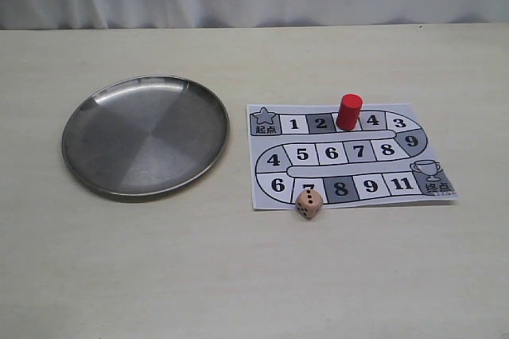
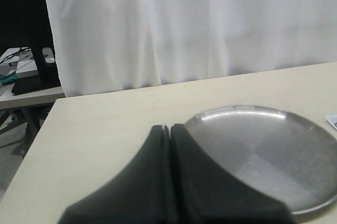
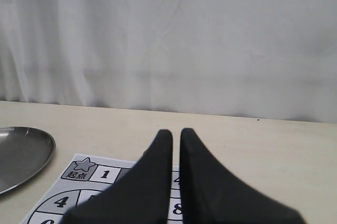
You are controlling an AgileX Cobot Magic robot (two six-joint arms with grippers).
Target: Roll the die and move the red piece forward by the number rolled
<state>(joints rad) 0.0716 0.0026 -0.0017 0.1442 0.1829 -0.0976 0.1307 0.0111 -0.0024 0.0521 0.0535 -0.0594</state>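
The red piece (image 1: pixel 348 111) stands upright on the paper game board (image 1: pixel 350 156), on the square between 2 and 4 in the top row. The die (image 1: pixel 308 204) rests at the board's near edge, over square 7; its top face shows three pips. Neither gripper appears in the exterior view. My left gripper (image 2: pixel 169 128) is shut and empty, held up short of the steel plate (image 2: pixel 263 150). My right gripper (image 3: pixel 176 132) is shut and empty, held up short of the board (image 3: pixel 84 174); its fingers hide the red piece and the die.
A round steel plate (image 1: pixel 145 134) lies empty left of the board, its rim close to the board's left edge. A white curtain hangs behind the table. In the left wrist view the table's edge and some equipment (image 2: pixel 31 71) show beyond it.
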